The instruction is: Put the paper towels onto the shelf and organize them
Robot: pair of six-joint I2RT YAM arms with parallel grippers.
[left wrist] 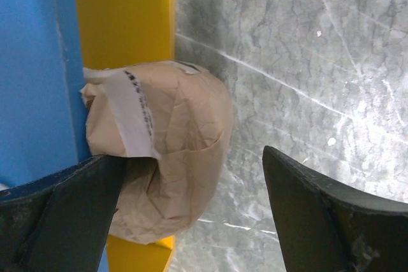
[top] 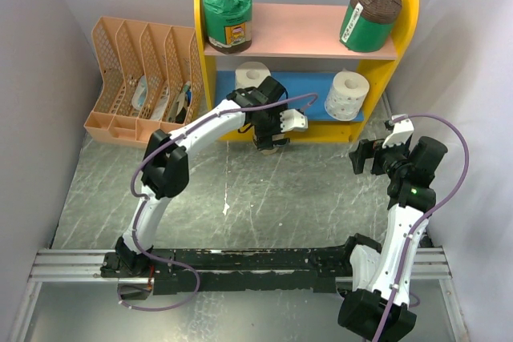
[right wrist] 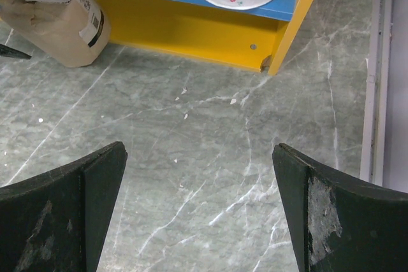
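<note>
The shelf (top: 405, 6) stands at the back. Two green-wrapped rolls sit on its pink upper board (top: 296, 30), one at the left (top: 228, 12) and one at the right (top: 369, 18). Two white rolls stand on the blue lower board (top: 309, 90), at the left (top: 255, 76) and right (top: 346, 95). The tan-brown roll (left wrist: 172, 138) lies on the table against the shelf's yellow front, and also shows in the right wrist view (right wrist: 60, 23). My left gripper (left wrist: 191, 154) is open around it; one finger touches it and the other stands apart. My right gripper (right wrist: 198, 146) is open and empty over the table (right wrist: 210, 176).
A peach slotted file organizer (top: 140, 78) holding a few items stands left of the shelf. Grey walls close in both sides. The metal rail (top: 240, 262) with the arm bases runs along the near edge.
</note>
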